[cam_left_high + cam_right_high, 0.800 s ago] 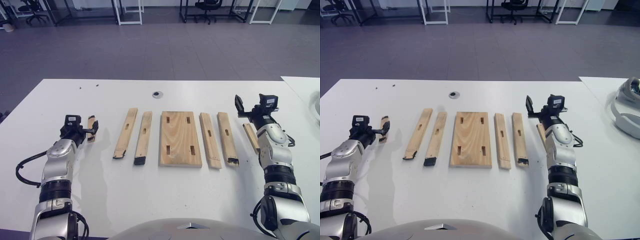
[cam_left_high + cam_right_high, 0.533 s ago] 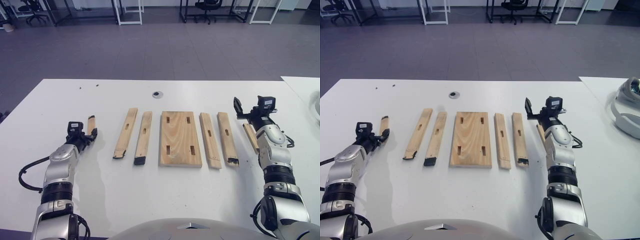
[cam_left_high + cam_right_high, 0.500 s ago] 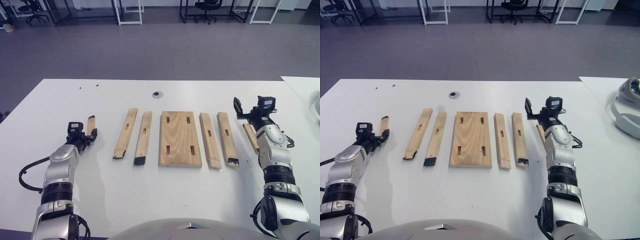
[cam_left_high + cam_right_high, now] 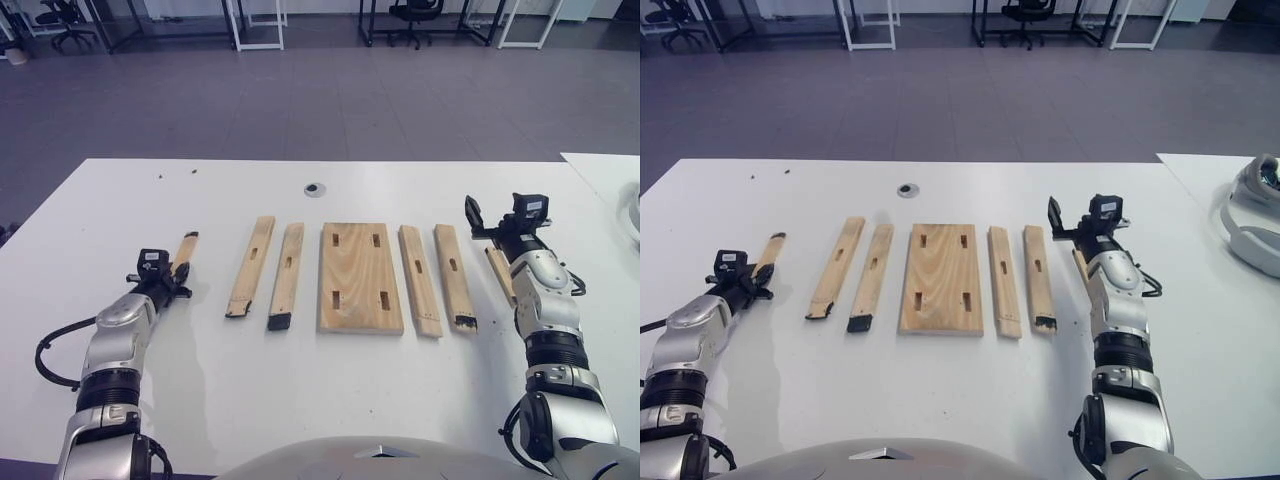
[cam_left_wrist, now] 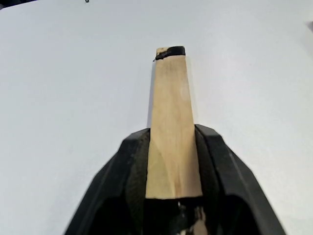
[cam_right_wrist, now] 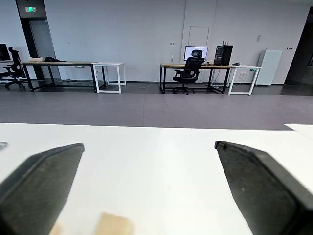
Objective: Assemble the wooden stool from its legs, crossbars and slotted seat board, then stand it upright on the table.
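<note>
On the bench (image 4: 420, 190) left jaws pinch a crossbar (image 4: 187, 246) by its end, right jaws spread; lift it level

Left arm stretched forward and low at the left side of the surface (image 4: 200, 380). Left gripper (image 4: 163, 283) sits just above it, fingers (image 5: 134, 161) clamped on both sides of a crossbar (image 5: 170, 112). Right arm stretched forward on the right, forearm angled up, right gripper (image 4: 498, 222) raised off the surface, fingers (image 6: 41, 181) spread wide apart.
</note>
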{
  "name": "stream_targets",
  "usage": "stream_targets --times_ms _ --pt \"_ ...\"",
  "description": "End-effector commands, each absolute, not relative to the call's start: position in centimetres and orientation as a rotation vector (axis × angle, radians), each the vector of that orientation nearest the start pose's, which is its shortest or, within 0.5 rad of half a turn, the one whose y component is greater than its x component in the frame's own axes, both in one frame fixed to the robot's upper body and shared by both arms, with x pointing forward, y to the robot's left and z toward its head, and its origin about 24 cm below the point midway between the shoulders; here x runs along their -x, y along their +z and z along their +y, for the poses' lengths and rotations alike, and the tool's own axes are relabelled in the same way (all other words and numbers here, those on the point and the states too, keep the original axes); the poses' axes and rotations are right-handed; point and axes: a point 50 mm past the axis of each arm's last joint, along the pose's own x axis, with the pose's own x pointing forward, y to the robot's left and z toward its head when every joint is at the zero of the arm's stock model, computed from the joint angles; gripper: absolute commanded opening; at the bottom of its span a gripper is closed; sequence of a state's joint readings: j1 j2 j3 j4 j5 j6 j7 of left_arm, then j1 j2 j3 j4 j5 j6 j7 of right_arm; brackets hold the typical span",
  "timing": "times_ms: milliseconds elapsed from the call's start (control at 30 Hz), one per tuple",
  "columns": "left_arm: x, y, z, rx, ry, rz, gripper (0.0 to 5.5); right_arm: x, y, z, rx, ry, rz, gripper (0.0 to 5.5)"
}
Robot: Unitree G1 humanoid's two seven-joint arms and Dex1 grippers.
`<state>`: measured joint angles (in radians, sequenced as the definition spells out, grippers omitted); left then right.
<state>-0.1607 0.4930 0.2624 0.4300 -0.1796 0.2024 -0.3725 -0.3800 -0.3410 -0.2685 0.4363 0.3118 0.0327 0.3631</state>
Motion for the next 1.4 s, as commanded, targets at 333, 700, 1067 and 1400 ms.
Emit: stream_targets --times_ms 333,700,1067,1400 --pt "-30.6 15.2 12.8 -0.324 -0.738 -0.286 1.28 -32.2 16.9 -9.5 -0.896 0.816 -0.036 4.79" --pt "-29.4 16.0 10.8 -0.288 -0.836 -0.338 1.28 -31.5 17.2 -8.6 -0.952 0.835 -0.013 2.72" --pt "-28.7 15.7 10.6 -0.290 -0.875 -0.341 1.28 -31.5 16.0 -9.4 -0.967 0.771 0.013 0.65" --pt "-28.1 12.7 15.9 -0.241 -0.623 -0.150 2.57 -28.2 11.0 -19.1 -0.765 0.197 -0.106 0.40"
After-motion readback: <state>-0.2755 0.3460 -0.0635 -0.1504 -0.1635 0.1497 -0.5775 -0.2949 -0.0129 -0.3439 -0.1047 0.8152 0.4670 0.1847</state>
